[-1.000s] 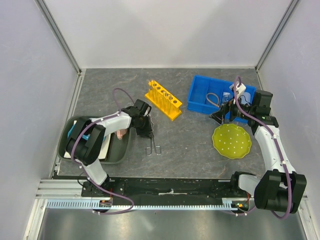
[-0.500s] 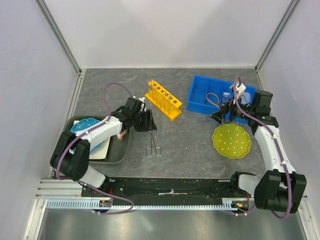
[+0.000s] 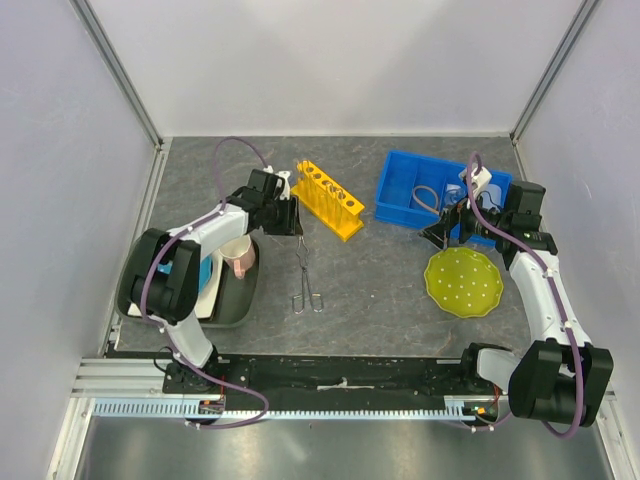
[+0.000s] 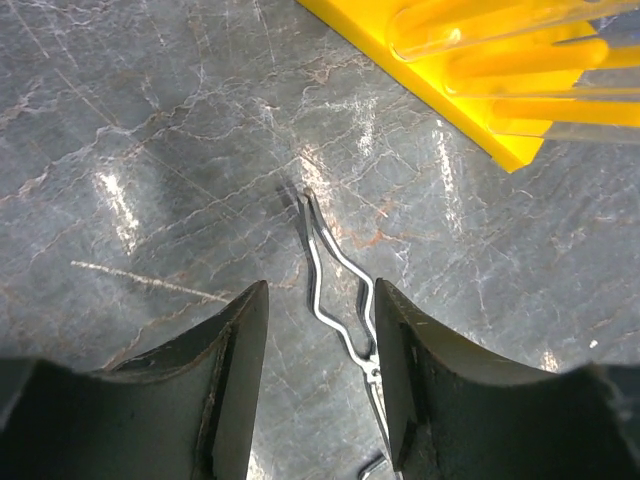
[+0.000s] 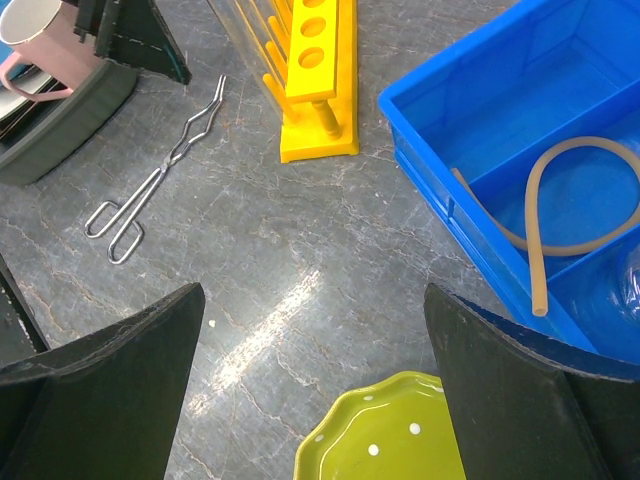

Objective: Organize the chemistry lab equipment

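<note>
The metal tongs point(image 3: 304, 272) lie flat on the grey table, handles toward the near edge. My left gripper point(image 3: 291, 216) hovers open over their tip. In the left wrist view the tongs point(image 4: 340, 290) run between the jaws of the left gripper point(image 4: 320, 290), which do not grip them. The yellow holed rack point(image 3: 327, 198) stands just beyond, with thin clear rods point(image 4: 480, 30) in it. My right gripper point(image 3: 440, 228) is wide open and empty beside the blue bin point(image 3: 400, 200). The right gripper point(image 5: 315, 295) looks at a slant across the table. The tan rubber loop point(image 5: 560, 200) lies in the bin.
A green dotted plate point(image 3: 463, 282) sits under the right arm. The dark grey tray point(image 3: 235, 310) at the left holds a cream mug with a pink handle point(image 3: 237, 255) and a blue plate. The cage walls close in the table on three sides.
My left gripper has opened and pulled back from the tongs toward the yellow rack. The tongs stay flat on the table. The right arm has not moved.
</note>
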Motion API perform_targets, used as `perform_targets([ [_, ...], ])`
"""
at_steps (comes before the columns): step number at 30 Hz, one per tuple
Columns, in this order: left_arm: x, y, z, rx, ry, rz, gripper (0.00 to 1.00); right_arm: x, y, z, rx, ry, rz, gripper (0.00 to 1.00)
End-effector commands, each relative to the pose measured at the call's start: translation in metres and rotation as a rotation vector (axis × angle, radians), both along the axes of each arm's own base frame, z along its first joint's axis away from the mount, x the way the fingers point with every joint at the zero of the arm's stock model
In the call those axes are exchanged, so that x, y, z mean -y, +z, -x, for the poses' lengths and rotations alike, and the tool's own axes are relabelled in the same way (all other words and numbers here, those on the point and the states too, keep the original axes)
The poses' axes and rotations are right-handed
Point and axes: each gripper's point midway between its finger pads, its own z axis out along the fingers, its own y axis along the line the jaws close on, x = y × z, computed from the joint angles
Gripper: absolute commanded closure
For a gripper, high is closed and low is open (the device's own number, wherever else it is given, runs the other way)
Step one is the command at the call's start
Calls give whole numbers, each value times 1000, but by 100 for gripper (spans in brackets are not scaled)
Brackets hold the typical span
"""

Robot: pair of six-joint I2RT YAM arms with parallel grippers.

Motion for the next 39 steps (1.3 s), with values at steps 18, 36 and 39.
perform_targets([
  [18,13,-43,-37,-37,87,-6,56,3,8,-9,43,11,22,2],
  [36,13,-63,-17,-60,123,-16,75,4,4,-10,26,7,21,2],
  [39,11,-58,-16,-47,137,-13,85,3,4,-10,28,10,23,2],
])
